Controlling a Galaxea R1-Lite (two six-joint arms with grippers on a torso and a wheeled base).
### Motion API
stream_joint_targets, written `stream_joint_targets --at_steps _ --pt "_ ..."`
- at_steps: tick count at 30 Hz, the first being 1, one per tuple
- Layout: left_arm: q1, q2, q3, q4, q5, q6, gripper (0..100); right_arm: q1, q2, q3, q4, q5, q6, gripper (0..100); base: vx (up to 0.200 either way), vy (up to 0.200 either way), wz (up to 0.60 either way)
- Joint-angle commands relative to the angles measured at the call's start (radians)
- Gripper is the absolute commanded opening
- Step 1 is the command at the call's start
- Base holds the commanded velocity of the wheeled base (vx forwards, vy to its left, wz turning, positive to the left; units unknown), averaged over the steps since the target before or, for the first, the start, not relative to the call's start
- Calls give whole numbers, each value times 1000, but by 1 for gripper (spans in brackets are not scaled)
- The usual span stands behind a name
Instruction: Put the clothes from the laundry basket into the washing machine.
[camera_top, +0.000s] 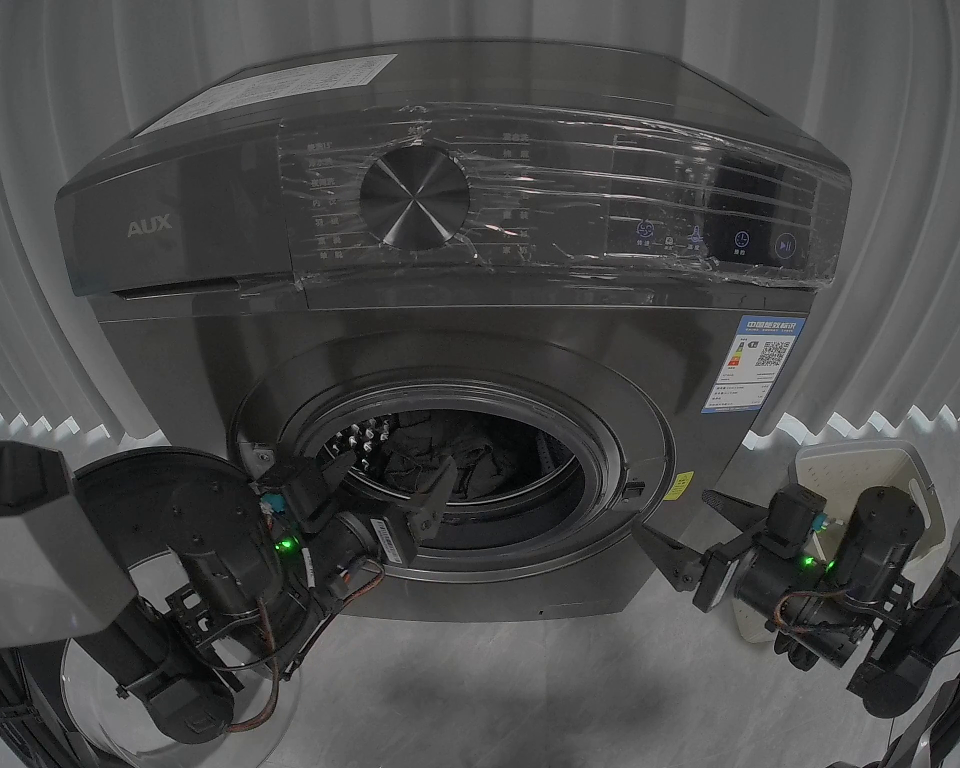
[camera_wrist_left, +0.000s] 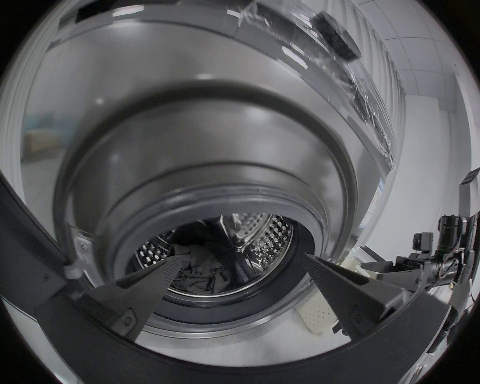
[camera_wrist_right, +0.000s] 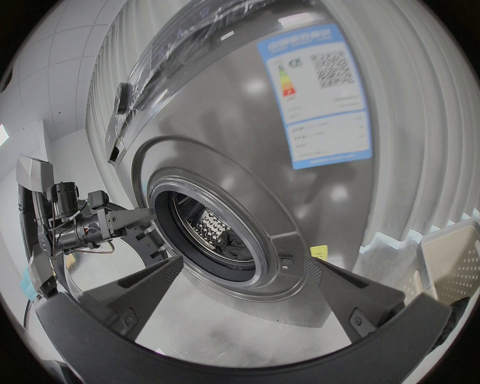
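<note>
The washing machine (camera_top: 450, 330) is standing against a pale curtain (camera_top: 900, 200) with its round door (camera_top: 130, 490) swinging wide open to the robot's left, leaving the drum mouth uncovered. Dark clothes (camera_top: 450, 465) are lying in a crumpled heap inside the drum, low against its perforated wall, and they are showing in the left wrist view (camera_wrist_left: 200, 272) and the right wrist view (camera_wrist_right: 232, 245) as well. The left arm (camera_top: 220, 570) is reaching across the door, and its jaws are hanging spread apart right at the lower left rim of the opening, holding nothing. The right arm (camera_top: 860, 560) is hovering low at the machine's right front corner, its jaws also standing wide apart and empty, well away from the drum. The laundry basket (camera_top: 850, 465), white and perforated, is sitting on the floor just behind the right arm, beside the machine; what is lying inside it cannot be made out.
</note>
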Motion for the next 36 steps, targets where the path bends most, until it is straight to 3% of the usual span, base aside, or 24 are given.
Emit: stream_joint_targets --at_steps 1,4,8,14,23,25,28,32,36 --pt "-2 -60 36 -12 21 28 100 -4 -93 59 -4 -1 1 100 0 0 0" --pt "4 -88 62 -12 20 51 100 -16 -105 79 -4 1 3 100 0 0 0" --pt "7 -107 83 -12 21 62 100 -30 -119 85 -4 2 1 100 -200 0 0" --pt "8 -114 148 -14 24 106 100 -33 -140 105 -4 2 3 100 -200 0 0" --pt "10 -300 287 -12 26 166 100 -60 -309 168 2 -5 -17 100 -200 0 0" --pt "10 -344 332 -11 29 185 100 -47 -372 168 37 -51 -39 100 -200 0 0" --pt "16 -398 387 -11 35 185 100 -42 -402 168 88 -120 -48 100 -200 0 0" --pt "45 -464 390 32 64 177 100 -42 -435 168 177 -134 -42 100 -200 0 0" --pt "47 -533 390 112 66 183 100 -44 -544 168 344 -134 -74 100 -100 0 0"
